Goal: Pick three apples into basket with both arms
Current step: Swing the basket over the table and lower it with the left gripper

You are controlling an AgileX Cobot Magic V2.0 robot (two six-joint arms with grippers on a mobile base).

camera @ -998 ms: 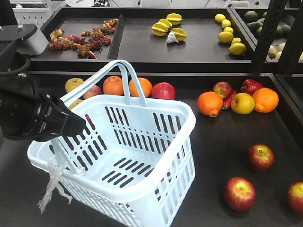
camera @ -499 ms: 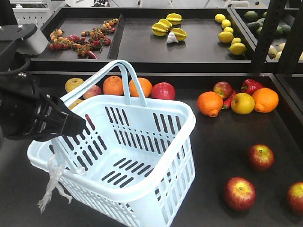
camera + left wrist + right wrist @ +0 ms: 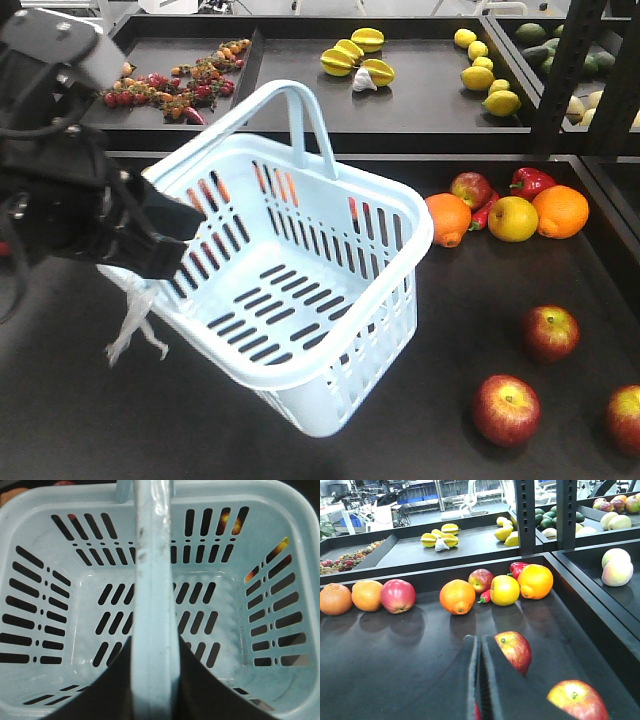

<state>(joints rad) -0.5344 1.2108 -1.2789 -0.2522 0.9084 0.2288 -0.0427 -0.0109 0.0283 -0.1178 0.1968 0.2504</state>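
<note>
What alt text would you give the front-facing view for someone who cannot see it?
The robot's left gripper holds an empty pale blue basket by its handle, tilted over a dark table. Three red apples lie at lower right, with oranges and other fruit farther back.

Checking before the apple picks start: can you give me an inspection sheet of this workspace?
Surface: dark tabletop.
Job's things: basket tilted, empty; apples loose at the right.
Clutter: oranges, yellow fruit, red pepper in a row; plastic scrap on a basket corner.
Grippers: left gripper shut on the basket handle; right gripper shut, empty.
Cables: thin black cable at the left edge.
Surroundings: rear trays with starfruit and lemons.
</note>
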